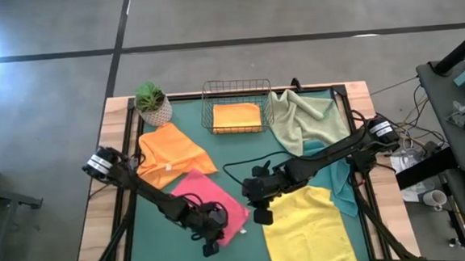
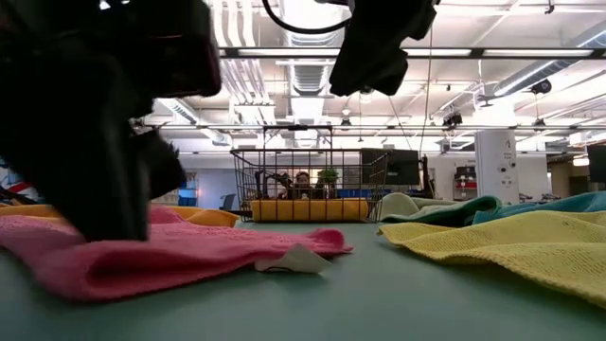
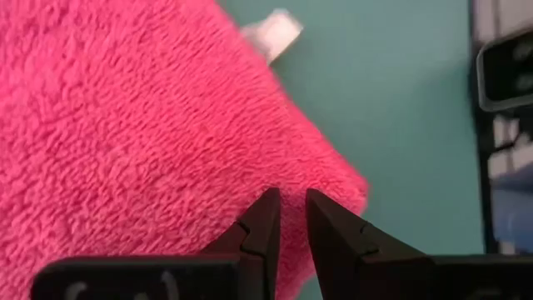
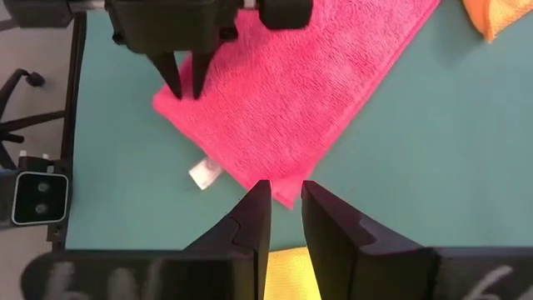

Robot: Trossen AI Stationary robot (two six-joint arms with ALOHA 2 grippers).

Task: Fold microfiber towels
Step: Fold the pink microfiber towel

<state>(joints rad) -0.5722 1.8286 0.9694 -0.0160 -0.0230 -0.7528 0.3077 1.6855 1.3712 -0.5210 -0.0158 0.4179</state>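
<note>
Microfiber towels are lying spread over the green mat (image 1: 218, 160) on the bench (image 1: 100, 211): the pink towel (image 1: 216, 198) is lying folded near the front middle, its white tag (image 4: 205, 173) sticking out at one edge, with an orange towel (image 1: 172, 153) just behind it on the left, overlapping its back corner. A second orange towel (image 1: 236, 116) is sitting folded inside the wire basket (image 1: 236, 88) at the back, a pale sage towel (image 1: 305, 119) is lying crumpled to the right of the basket, a teal towel (image 1: 343, 190) is showing along the right side, and the yellow towel (image 1: 307, 231) is lying flat at the front right. The left end effector (image 1: 211, 247) is hovering at the pink towel's front corner, its fingers (image 3: 262, 225) standing narrowly apart and pinching nothing that can be made out. The right end effector (image 1: 263, 216) is hanging between the pink and yellow towels, its fingers (image 4: 254, 218) likewise parted by a slim gap, with nothing between them. A small potted plant (image 1: 151, 103) is standing at the back left corner of the mat.
</note>
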